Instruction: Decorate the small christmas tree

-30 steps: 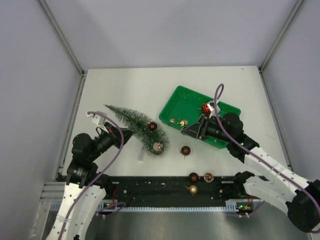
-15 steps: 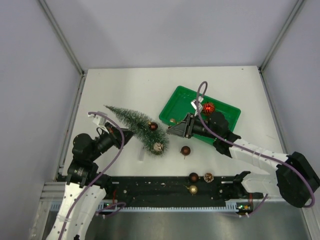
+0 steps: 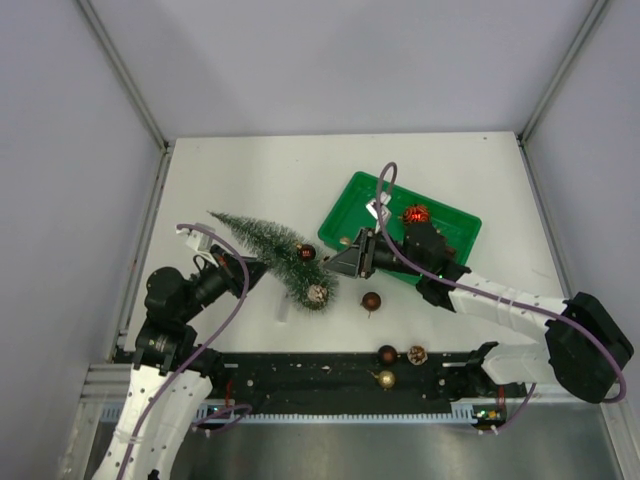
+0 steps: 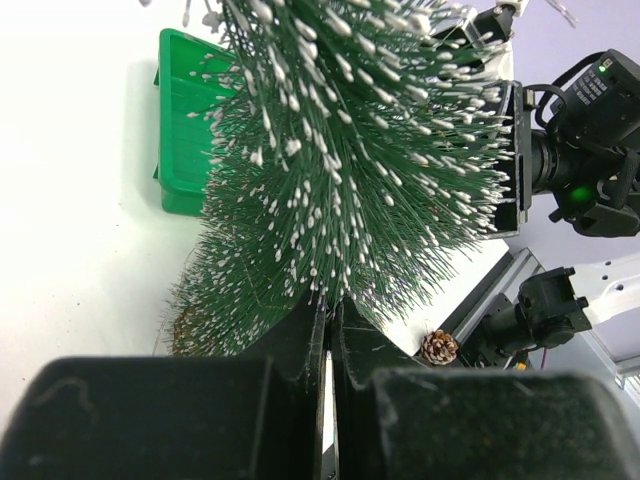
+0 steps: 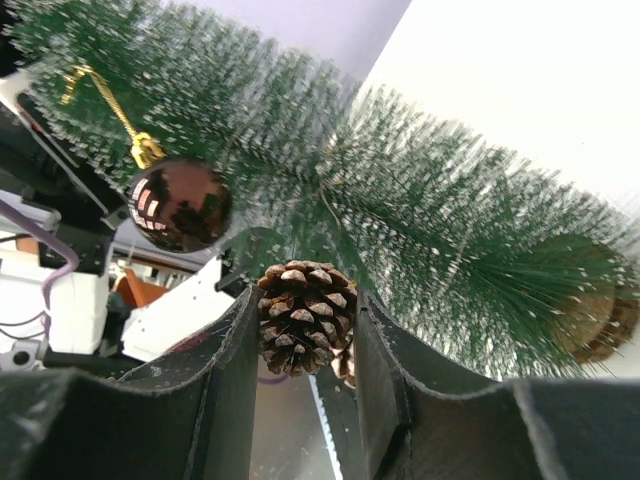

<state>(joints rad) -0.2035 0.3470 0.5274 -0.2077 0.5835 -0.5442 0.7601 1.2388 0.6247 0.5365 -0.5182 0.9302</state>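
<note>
The white bench [image 3: 250, 180] carries a green tray [image 3: 365, 205] right of the middle, towards the back.

The small christmas tree [image 3: 270, 250] lies at a slant left of the tray. Its tip points to the far left and its round base [image 3: 317, 294] to the near right.

The left gripper [image 3: 255, 263] reaches the tree from the left at about mid-length. In the left wrist view its jaws are pressed together, with the frosted bristles [image 4: 350, 170] fanning out from between them, so it has hold of the tree.

The right gripper [image 3: 335, 268] reaches from the tray side to just beside the thick end of the tree. In the right wrist view its jaws stand partly apart and clamp a pine cone [image 5: 303, 318] between them, close against the bristles.

A brown bauble [image 5: 180, 203] hangs on the tree by a gold string [image 5: 105, 100], just above the held cone in that view.

A red bauble [image 3: 415, 214] sits in the tray. A second brown bauble [image 3: 371, 301] lies on the bench, near the tree's base. At the near edge, between the arm bases, lie a third brown bauble [image 3: 387, 354], a second pine cone [image 3: 417, 354] just beside it, and a gold bauble [image 3: 385, 378].
</note>
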